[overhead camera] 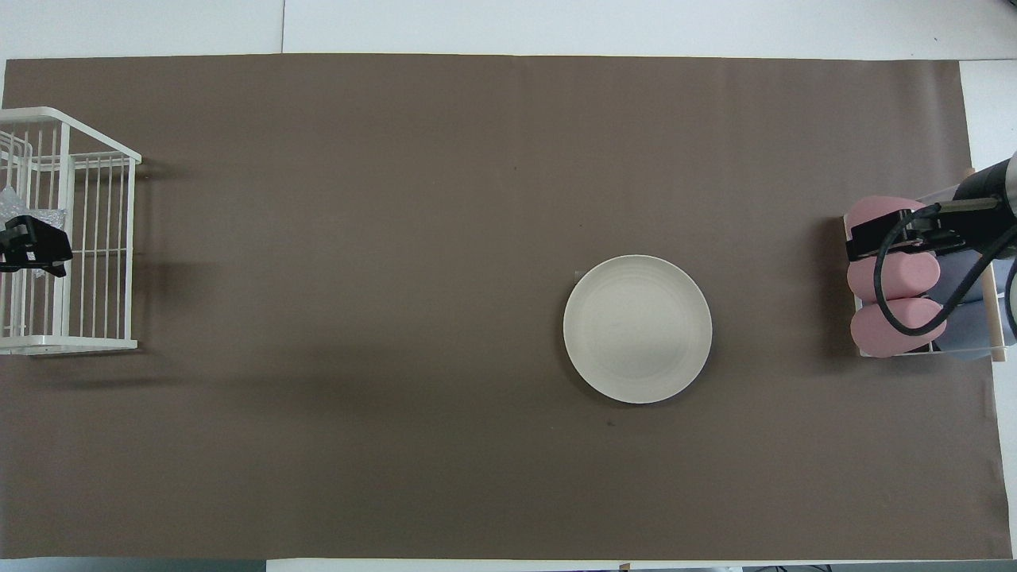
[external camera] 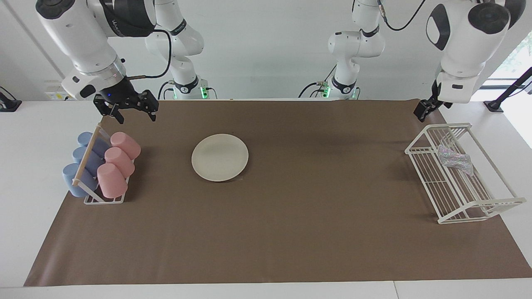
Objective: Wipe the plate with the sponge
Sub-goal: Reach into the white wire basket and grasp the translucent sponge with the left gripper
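The cream-white plate point(external camera: 220, 157) lies flat on the brown mat, between the middle and the right arm's end; it also shows in the overhead view point(overhead camera: 637, 328). The shiny, wrinkly sponge point(external camera: 456, 160) lies inside the white wire rack point(external camera: 432, 178) at the left arm's end; in the overhead view the sponge point(overhead camera: 17, 205) is partly covered. My left gripper point(external camera: 422, 111) hangs in the air over that rack, clear of the sponge, and shows in the overhead view point(overhead camera: 33, 250). My right gripper point(external camera: 135, 115) is open and empty, raised over the cup holder point(external camera: 104, 198), apart from the plate.
The cup holder holds pink cups point(external camera: 118, 160) and blue cups point(external camera: 83, 166) standing upside down at the right arm's end; they also show in the overhead view point(overhead camera: 894, 278). The brown mat point(external camera: 291, 228) covers most of the white table.
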`<action>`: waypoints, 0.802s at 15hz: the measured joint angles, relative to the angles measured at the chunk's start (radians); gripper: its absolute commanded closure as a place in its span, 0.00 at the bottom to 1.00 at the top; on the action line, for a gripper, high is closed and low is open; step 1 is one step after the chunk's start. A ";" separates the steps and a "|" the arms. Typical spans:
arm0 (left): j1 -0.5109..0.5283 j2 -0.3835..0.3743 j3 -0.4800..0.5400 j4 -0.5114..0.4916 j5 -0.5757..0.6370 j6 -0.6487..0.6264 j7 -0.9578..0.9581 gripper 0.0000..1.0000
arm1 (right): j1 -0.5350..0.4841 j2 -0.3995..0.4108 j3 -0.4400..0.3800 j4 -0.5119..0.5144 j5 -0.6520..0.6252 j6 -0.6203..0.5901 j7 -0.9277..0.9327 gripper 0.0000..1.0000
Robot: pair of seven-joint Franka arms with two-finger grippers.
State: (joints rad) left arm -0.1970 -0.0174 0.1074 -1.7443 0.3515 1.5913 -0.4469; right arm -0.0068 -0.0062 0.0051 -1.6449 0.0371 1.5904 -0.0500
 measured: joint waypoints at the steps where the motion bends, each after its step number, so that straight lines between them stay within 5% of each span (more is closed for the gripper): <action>1: -0.014 0.024 -0.001 -0.019 0.053 0.014 -0.036 0.00 | 0.000 0.000 0.000 0.000 0.000 0.000 0.000 0.00; 8: -0.085 0.294 -0.002 -0.032 0.415 0.104 -0.205 0.00 | -0.011 0.000 -0.002 0.000 -0.003 -0.011 0.000 0.00; 12: -0.083 0.345 0.004 -0.022 0.524 0.105 -0.210 0.00 | -0.066 0.000 -0.004 0.000 -0.004 -0.017 -0.001 0.00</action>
State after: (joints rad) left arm -0.2797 0.3273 0.1112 -1.7668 0.8752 1.6966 -0.6566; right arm -0.0725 -0.0062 0.0015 -1.6449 0.0327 1.5738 -0.0506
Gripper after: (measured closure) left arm 0.000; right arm 0.000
